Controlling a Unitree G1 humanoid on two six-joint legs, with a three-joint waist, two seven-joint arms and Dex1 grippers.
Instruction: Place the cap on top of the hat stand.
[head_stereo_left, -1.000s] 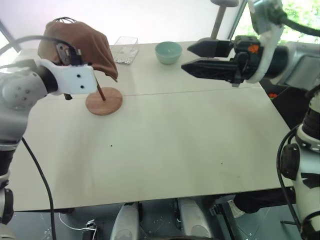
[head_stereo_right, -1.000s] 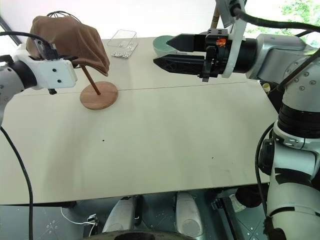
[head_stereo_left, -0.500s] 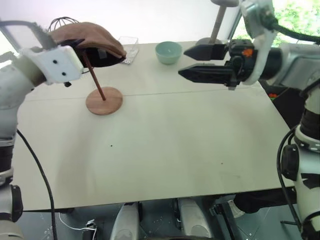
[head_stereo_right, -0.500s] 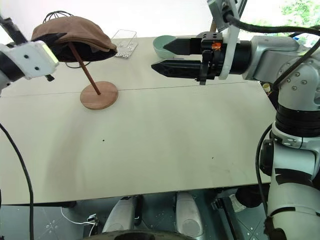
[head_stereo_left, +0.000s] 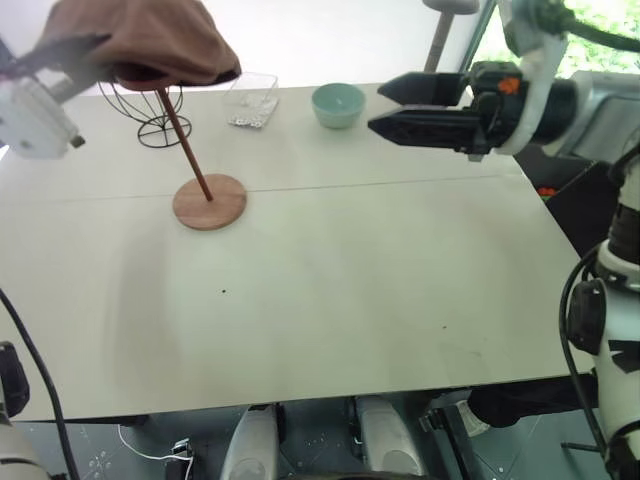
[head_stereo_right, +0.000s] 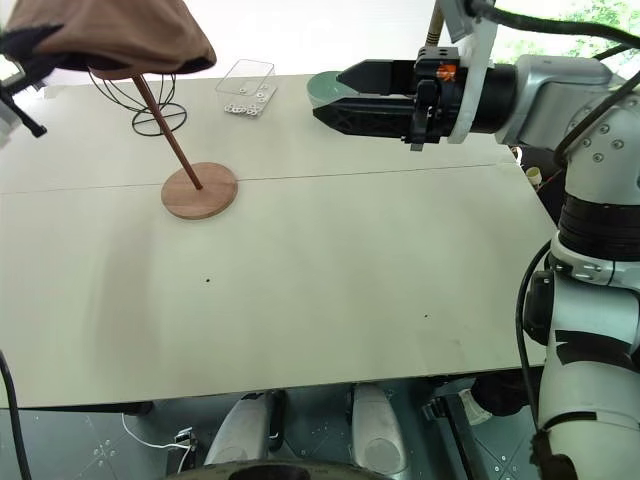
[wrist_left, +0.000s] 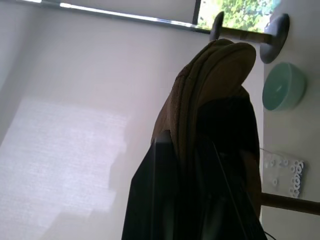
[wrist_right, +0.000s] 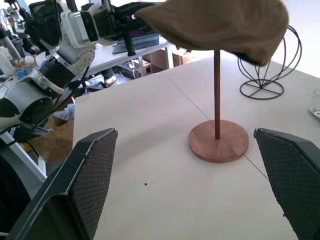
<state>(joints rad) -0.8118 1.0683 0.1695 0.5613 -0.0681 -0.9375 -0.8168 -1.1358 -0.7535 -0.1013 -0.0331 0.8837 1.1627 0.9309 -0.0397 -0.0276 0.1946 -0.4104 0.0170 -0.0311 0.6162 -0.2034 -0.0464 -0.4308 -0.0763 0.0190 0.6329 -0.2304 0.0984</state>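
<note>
The bare tabletop nearest the robot carries nothing of the task. Farther in, the right hand hangs level over the tabletop with its two black fingers spread wide and nothing between them, pointing across toward the hat stand; it has kept its place.

The change is on the far left. Over the last second the left hand has lifted and swung its wrist up, and the cap, which a second ago drooped down over the rod, now lies flatter and higher, spread above the top of the slanted rod. The left wrist view shows the hand's fingers pressed together on the cap's edge, so the cap is pinched, not yet let go.

Relative to that hand, the cap reaches out past the fingertips, and the rod's top sits beneath it, toward its far side. Whether the disc top touches the fabric cannot be told, since the cap covers it. It looks close to being seated; lowering and letting go would seem to remain.

Beyond stand a black wire stand, a clear box and a teal bowl.
</note>
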